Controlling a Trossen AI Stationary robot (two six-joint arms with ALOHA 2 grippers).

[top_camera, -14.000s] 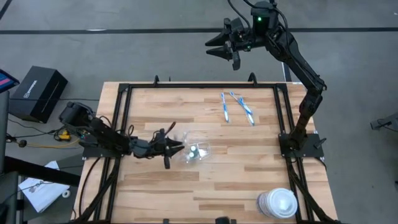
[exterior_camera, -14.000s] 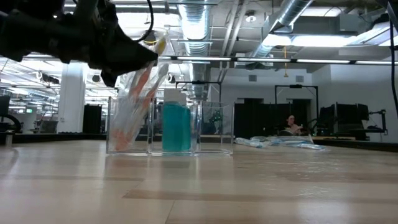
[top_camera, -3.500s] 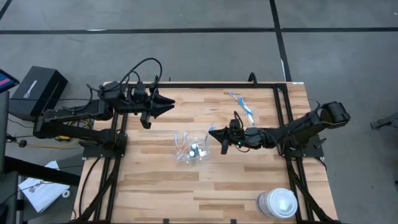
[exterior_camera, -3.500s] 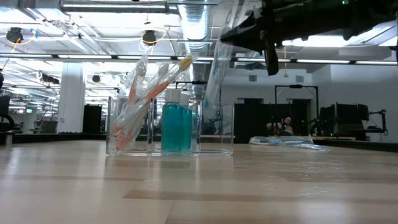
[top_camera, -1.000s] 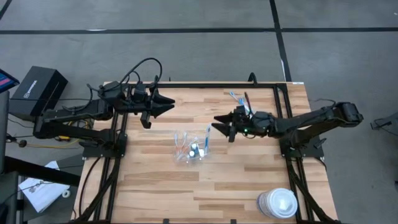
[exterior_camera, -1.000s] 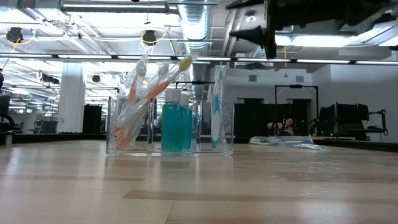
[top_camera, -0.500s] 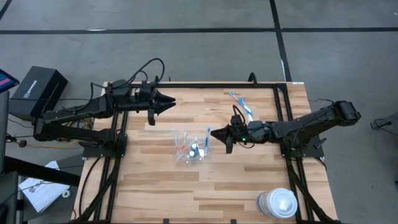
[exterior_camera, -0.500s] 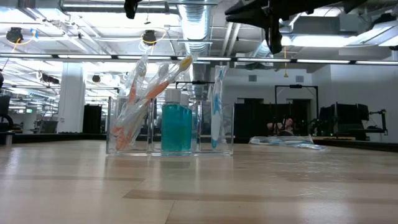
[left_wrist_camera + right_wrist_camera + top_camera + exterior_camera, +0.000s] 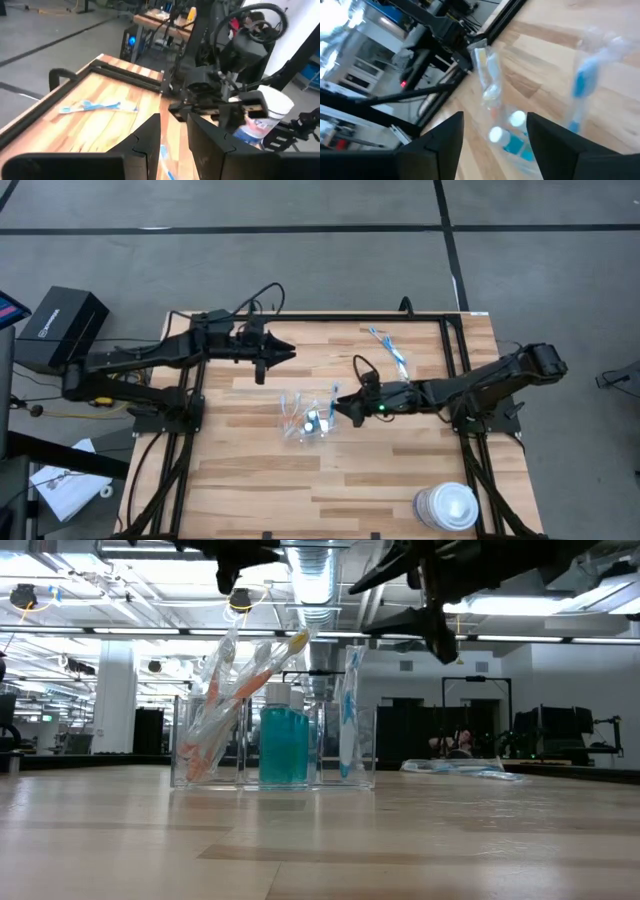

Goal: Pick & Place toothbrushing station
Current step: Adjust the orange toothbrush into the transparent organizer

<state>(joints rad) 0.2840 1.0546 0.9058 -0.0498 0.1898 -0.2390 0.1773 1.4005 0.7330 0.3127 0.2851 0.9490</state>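
The clear holder [image 9: 272, 745] stands in the middle of the table [image 9: 330, 470] with brushes [image 9: 232, 690] and blue-green tubes [image 9: 284, 743] inside. The right gripper [image 9: 342, 406] hangs just beside it, fingers spread with nothing in them. Farther back, the left gripper [image 9: 284, 354] floats over the table, fingers close together with a small gap, holding nothing.

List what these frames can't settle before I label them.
- High view: how many brushes stand in the clear holder; too small, glare.
- Low view: both arms cut off by the top edge.
- Right wrist view: the blue brush is blurred.
- Left wrist view: the holder is hidden behind the left gripper.
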